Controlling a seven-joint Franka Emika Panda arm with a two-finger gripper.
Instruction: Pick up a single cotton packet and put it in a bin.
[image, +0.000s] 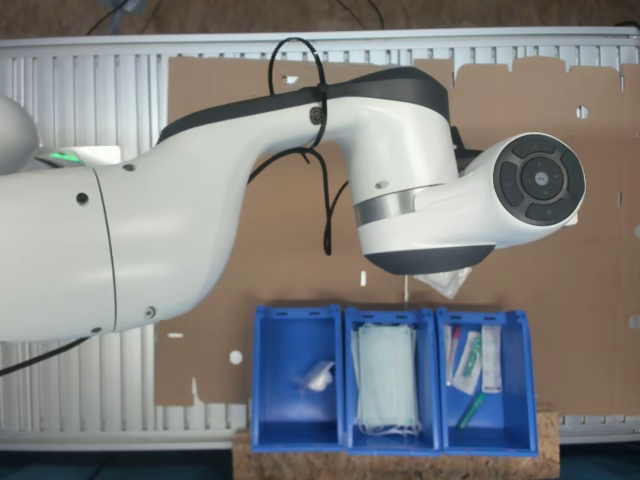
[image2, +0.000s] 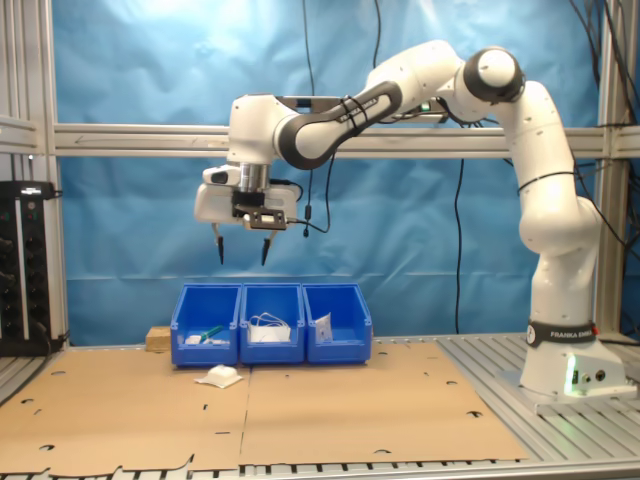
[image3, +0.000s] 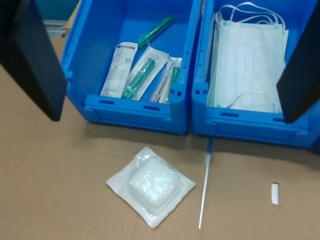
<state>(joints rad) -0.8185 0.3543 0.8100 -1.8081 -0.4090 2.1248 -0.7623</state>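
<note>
The arm (image2: 520, 150) is reaching out over the cardboard in front of three blue bins (image2: 271, 322), its claw (image2: 243, 247) hanging open and empty above it, while the cotton packet (image3: 150, 185) is lying flat on the cardboard (image3: 60, 175) just in front of the bins

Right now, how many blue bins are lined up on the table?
3, side by side: the bin with wrapped syringes, the middle bin with face masks, and the bin with a white scrap.
</note>
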